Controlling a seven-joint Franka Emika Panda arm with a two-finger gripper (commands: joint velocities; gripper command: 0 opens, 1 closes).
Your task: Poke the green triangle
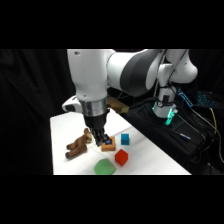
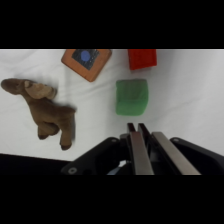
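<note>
Claw (image 2: 136,127) closed, empty | green triangle (image 2: 132,96): light-green, flat, rounded corners

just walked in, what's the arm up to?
The white Franka arm's gripper hangs over the white table, fingers pressed together, holding nothing. In the wrist view the tips sit just short of the light-green flat block with rounded corners, not touching it. Around it lie a red cube, an orange square tile with a dark blue-centred face, a brown plush animal and, in the side view, a teal-blue cube.
</note>
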